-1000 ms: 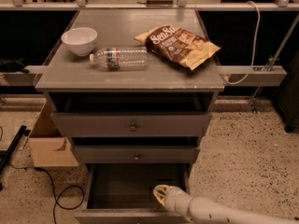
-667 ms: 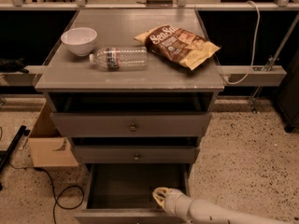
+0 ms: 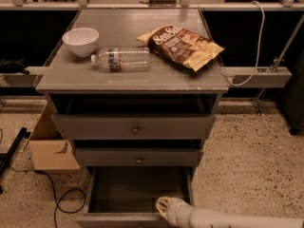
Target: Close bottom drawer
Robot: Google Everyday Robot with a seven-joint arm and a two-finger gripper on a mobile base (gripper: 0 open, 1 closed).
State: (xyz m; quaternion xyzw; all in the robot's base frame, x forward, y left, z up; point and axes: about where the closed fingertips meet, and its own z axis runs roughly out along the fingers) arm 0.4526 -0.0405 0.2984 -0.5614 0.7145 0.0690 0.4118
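Note:
The bottom drawer of the grey cabinet is pulled far out, and its dark inside shows. Its front panel lies at the lower edge of the view, and its knob is out of view. My gripper comes in from the lower right on a white arm. Its pale tip sits over the drawer's front right corner, just behind the front panel. The middle drawer and the top drawer above it both stand slightly out.
On the cabinet top lie a white bowl, a plastic water bottle on its side and a brown chip bag. A cardboard box and black cables are on the floor to the left. Speckled floor lies to the right.
My gripper has moved a little down in the view, toward the bottom drawer's front panel. The drawers and the things on top have not moved.

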